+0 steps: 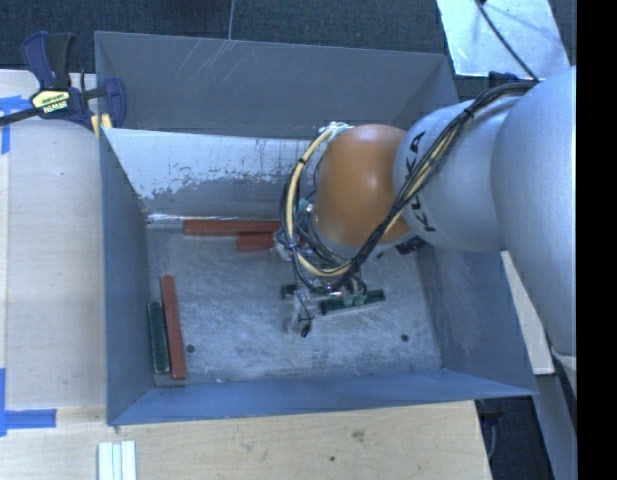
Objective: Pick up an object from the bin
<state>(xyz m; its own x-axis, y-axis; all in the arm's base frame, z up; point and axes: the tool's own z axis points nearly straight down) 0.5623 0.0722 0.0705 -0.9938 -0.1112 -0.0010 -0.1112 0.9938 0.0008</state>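
One gripper [306, 316], low over the middle of the bin [288, 396] floor, centre of frame. Can't tell whether the jaws are released or clenched: the tip is a small dark tangle, and the orange cover [353, 183] plus the cable bundle [300, 230] hide everything above it.

Just right of the tip is one short green bar [360, 300], lying flat and slightly tilted. Its right end is in plain view; its left end is lost in the gripper hardware. Can't tell if it is grasped or only touching the tip.

Bar count is five: two green, three reddish-brown.
- short green bar at the gripper, as above
- long brown bar [218, 227] along the foot of the back wall, upper left of the floor
- stubby brown bar [256, 242] just below that one's right end; its own right end runs under the cables
- dark green bar [158, 340] by the left wall, lower left, running up-down the frame
- tall brown bar [172, 326] right beside it, touching

Two dark specks [191, 348] on the floor, too small to identify.

The arm [488, 168] comes in from the right, is cut off by the frame edge, and covers the bin's upper right corner.
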